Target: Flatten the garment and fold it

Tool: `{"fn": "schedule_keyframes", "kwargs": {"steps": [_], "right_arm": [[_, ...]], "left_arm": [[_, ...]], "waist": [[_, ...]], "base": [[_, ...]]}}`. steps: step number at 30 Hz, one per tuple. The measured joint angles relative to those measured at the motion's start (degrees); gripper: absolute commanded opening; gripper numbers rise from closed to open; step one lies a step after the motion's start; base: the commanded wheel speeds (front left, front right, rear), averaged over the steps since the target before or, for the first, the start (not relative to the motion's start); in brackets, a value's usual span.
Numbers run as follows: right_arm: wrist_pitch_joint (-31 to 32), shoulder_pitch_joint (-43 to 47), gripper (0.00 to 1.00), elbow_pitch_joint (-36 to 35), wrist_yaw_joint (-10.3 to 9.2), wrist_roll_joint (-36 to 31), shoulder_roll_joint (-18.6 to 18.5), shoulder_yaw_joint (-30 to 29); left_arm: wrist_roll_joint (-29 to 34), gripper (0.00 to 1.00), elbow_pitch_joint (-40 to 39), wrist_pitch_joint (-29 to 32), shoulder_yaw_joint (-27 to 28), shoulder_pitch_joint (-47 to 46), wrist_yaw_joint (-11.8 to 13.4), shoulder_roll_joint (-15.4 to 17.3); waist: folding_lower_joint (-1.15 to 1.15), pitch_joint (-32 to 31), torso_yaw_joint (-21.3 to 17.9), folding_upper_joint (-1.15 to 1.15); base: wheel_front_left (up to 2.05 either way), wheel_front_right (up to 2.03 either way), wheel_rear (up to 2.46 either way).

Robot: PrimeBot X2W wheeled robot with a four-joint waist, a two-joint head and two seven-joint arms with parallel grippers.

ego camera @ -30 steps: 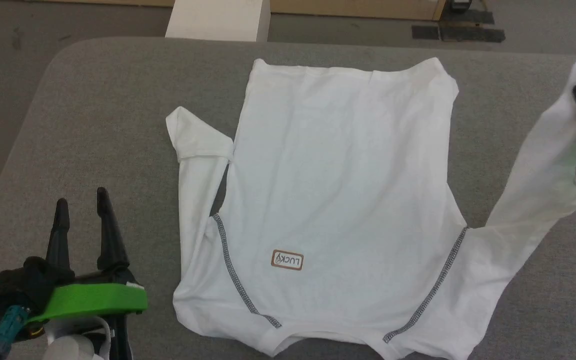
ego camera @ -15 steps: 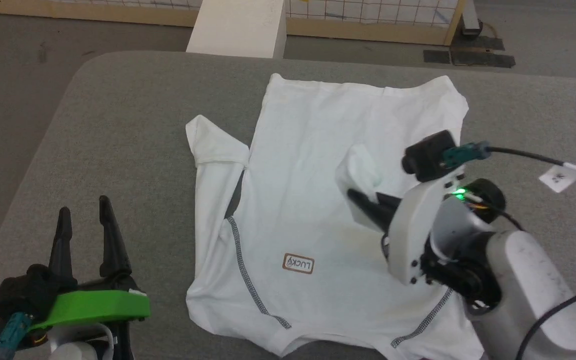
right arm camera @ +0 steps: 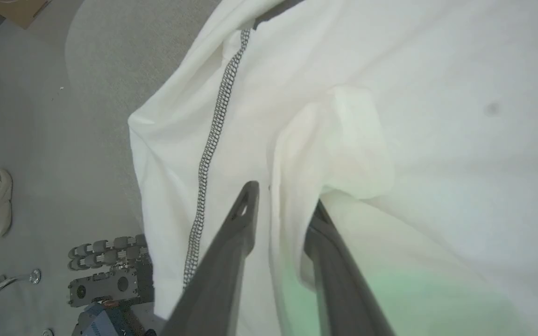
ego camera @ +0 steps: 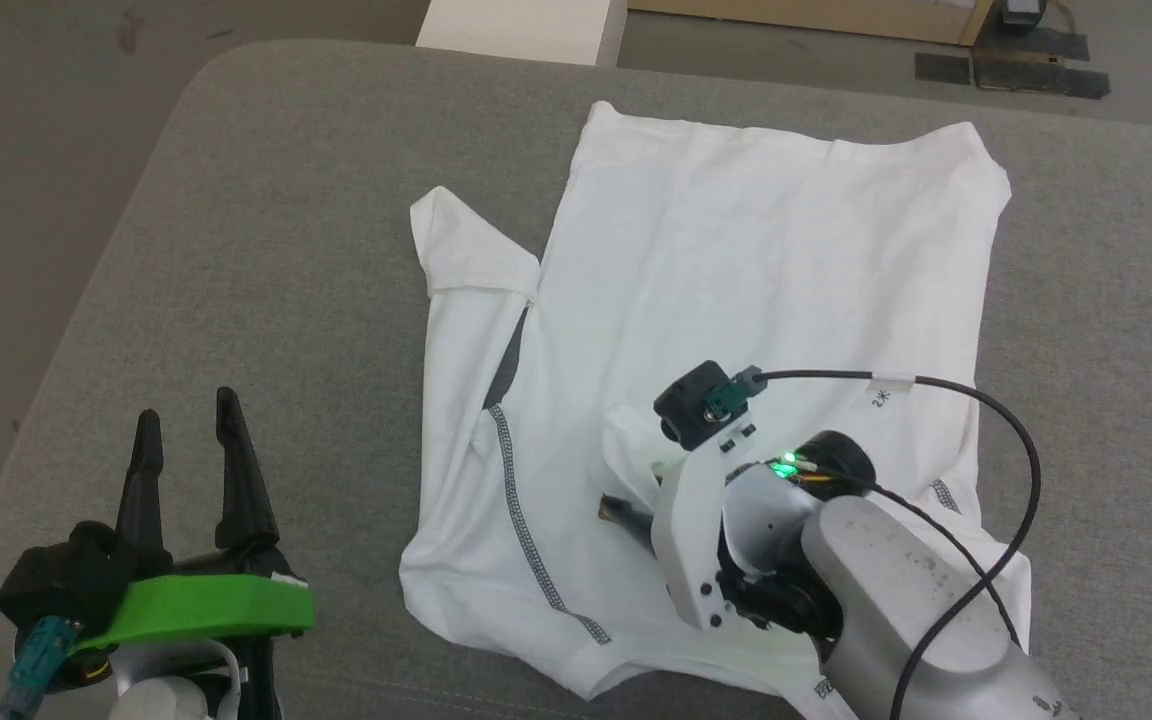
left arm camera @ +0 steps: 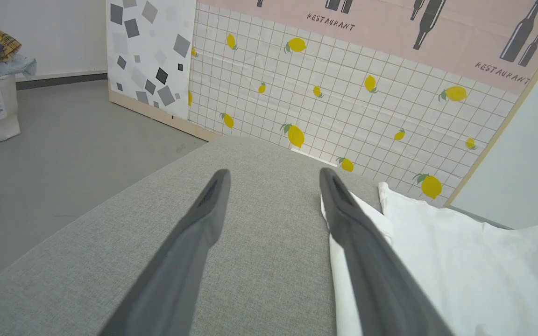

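Garment [ego camera: 756, 250] spread on grey tabletop [ego camera: 266, 200], right end effector [right arm camera: 284, 196] releasing one sleeve [right arm camera: 339, 140].
Far left, left end effector [ego camera: 188, 405] over bare tabletop beside the garment, fingers apart, empty. Next, other sleeve [ego camera: 466, 270] doubled up along garment's left edge. Right end effector low over the garment's near half, fingers opening to release the sleeve end, which lies across the body; green light [ego camera: 787, 467] glows on its wrist.

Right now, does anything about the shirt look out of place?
Yes. The garment is not flat: its sleeve on the left gripper's side is doubled back at the cuff, and the right gripper is releasing the other sleeve, bunched over the body.
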Motion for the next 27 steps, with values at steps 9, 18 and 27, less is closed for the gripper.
{"fn": "schedule_keyframes", "kwargs": {"steps": [9,18,27], "right_arm": [[-5.4,-3.3,1.0,-4.7,0.0,7.2,-0.5,-3.4],[-16.5,-0.6,1.0,-13.8,0.0,5.2,-4.0,-26.4],[-20.7,12.4,1.0,-22.9,0.0,-2.4,-1.3,-48.7]], "left_arm": [[0.2,1.0,1.0,0.0,0.7,0.0,-0.1,0.0],[0.7,1.0,2.3,0.0,0.7,0.1,-0.7,0.0],[0.6,1.0,3.7,0.0,0.1,0.1,-0.8,0.0]], "waist": [[0.0,-1.2,-1.7,0.0],[0.0,-3.6,-4.9,0.0],[0.0,-4.4,-7.9,0.0]], "base": [[0.0,0.0,0.0],[0.0,0.0,0.0],[0.0,0.0,0.0]]}}
